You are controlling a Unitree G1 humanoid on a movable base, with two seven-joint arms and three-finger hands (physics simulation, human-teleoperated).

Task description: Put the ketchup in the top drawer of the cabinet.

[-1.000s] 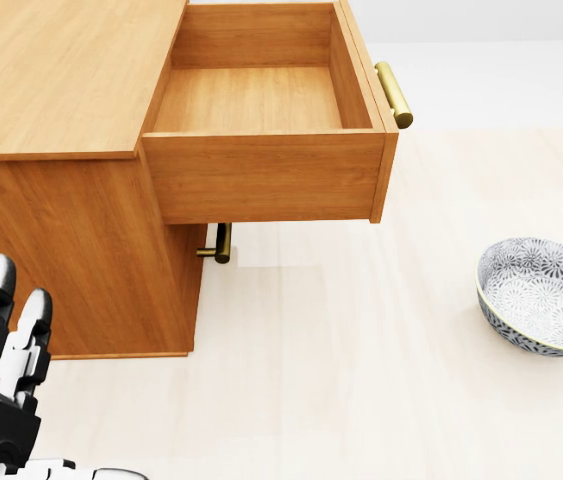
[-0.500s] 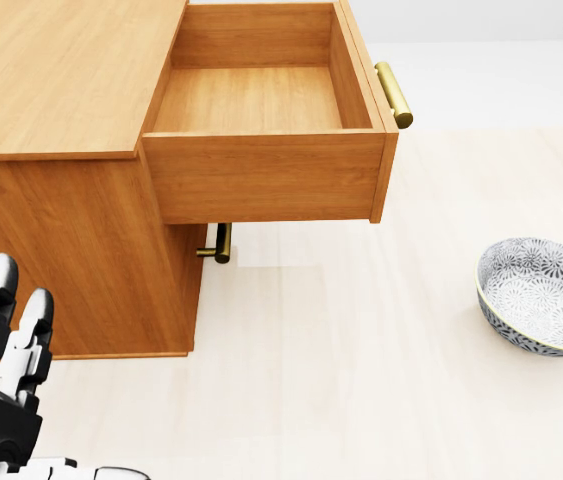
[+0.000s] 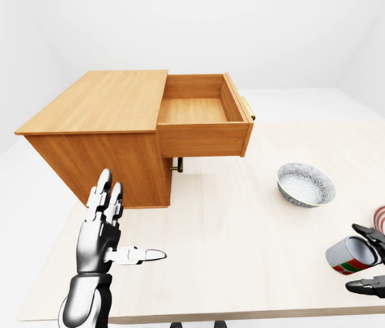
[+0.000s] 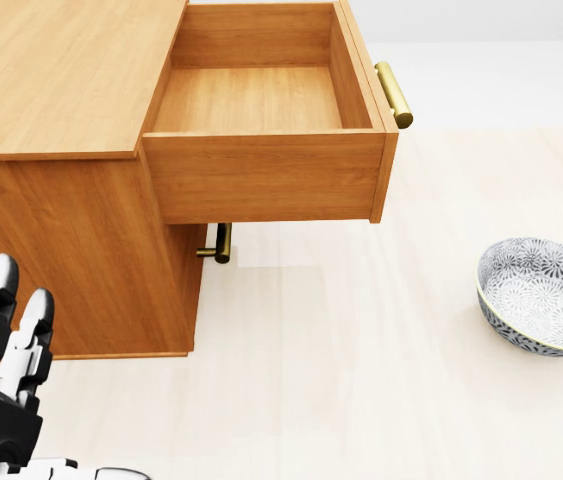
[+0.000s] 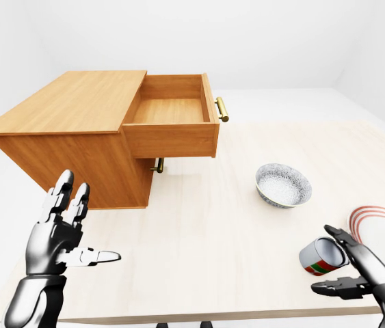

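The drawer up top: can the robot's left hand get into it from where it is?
Probably yes. The top drawer is pulled wide open and empty, and nothing stands between it and the open left hand, which holds nothing.

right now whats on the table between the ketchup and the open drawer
Only the patterned bowl sits between the ketchup and the top drawer, seen in the right-eye view.

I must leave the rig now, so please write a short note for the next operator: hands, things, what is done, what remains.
Left hand: open, empty, raised near the cabinet.
Right hand: open fingers about a tilted red-and-green can-like container, presumably the ketchup; no closed grasp visible.
Top drawer: pulled out, nothing inside.
Nearby: patterned bowl, striped plate.
Done: drawer open.
Left: grasp the container, carry it to the drawer.
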